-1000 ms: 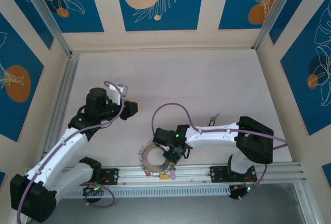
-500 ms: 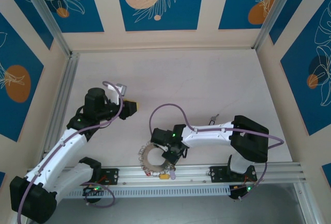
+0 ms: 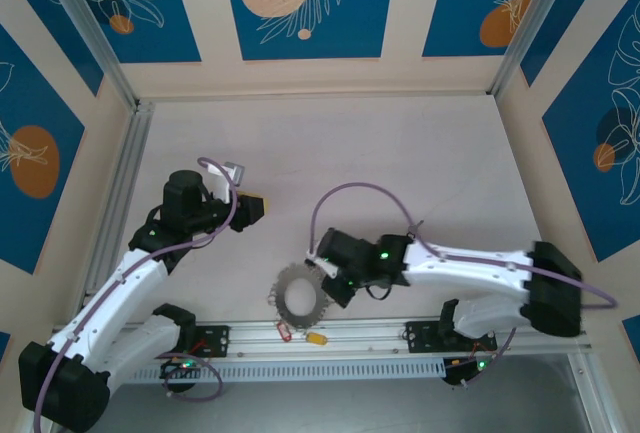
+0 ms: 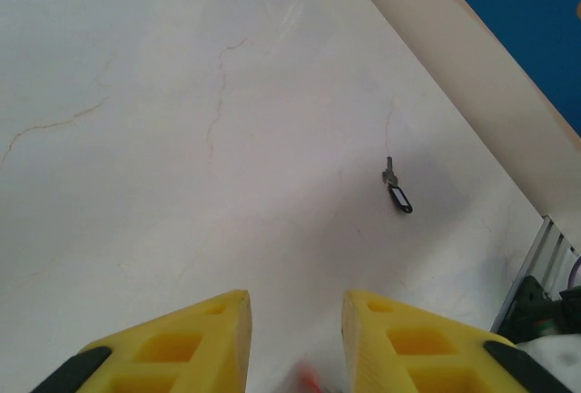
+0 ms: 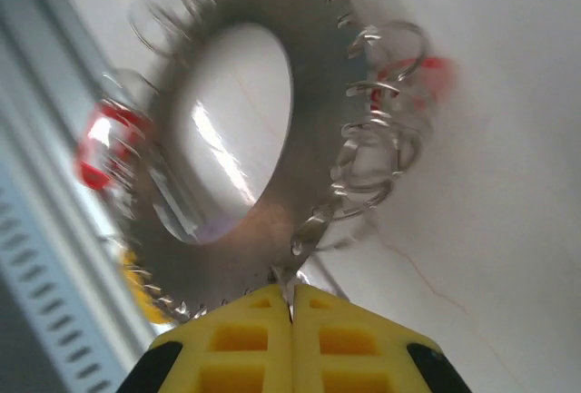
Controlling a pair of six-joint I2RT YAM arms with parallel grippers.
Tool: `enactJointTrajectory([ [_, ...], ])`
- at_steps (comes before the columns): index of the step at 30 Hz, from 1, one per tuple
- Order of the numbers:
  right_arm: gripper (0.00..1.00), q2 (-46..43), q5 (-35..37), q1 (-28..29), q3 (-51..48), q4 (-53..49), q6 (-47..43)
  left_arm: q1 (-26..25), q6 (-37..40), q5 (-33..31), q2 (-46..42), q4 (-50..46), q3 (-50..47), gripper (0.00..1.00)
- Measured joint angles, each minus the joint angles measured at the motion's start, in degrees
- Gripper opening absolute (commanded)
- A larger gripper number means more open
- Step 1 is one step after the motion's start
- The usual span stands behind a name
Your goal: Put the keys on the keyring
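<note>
The keyring (image 3: pixel 298 296) is a flat grey ring fringed with small keys and wire loops, held up off the table near the table's front edge. In the right wrist view the keyring (image 5: pixel 272 221) looms tilted and blurred. My right gripper (image 3: pixel 335 288) (image 5: pixel 291 295) is shut on a thin silvery key (image 5: pixel 307 239) hanging at its rim. A lone key with a dark tag (image 4: pixel 397 193) lies on the table further right. My left gripper (image 3: pixel 255 210) (image 4: pixel 295 307) hovers open over bare table, nothing between its fingers. A red blur (image 4: pixel 309 379) shows below them.
A red tag (image 3: pixel 283 331) and a yellow tag (image 3: pixel 317 336) lie over the aluminium rail (image 3: pixel 520 333) along the front edge. A metal rail (image 3: pixel 120 193) runs along the left wall. The right arm's purple cable (image 3: pixel 360 193) arches over the table.
The right gripper has closed on the ring's rim, and the right arm's elbow has swung far right. The ring has been lifted off the table. The left arm has stayed still.
</note>
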Motion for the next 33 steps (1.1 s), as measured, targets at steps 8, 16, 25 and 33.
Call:
enactJointTrajectory([
  [8, 0.0, -21.7, -10.8, -10.8, -8.1, 16.8, -1.7, 0.0, -0.2, 4.4, -3.7, 1.2, 0.0, 0.23],
  [16, 0.0, -24.3, -22.3, -18.0, -13.6, 38.2, 0.9, -2.5, -4.5, 12.9, -9.7, 14.1, -1.8, 0.2],
  [25, 0.0, -19.9, -29.6, -20.5, -14.1, 61.6, 6.0, -12.1, -4.0, 16.3, -9.2, 21.2, -1.8, 0.32],
  [33, 0.0, -16.8, -31.1, -20.5, -14.1, 70.4, 8.7, -17.2, -1.3, 16.2, -5.5, 22.6, -1.3, 0.35],
])
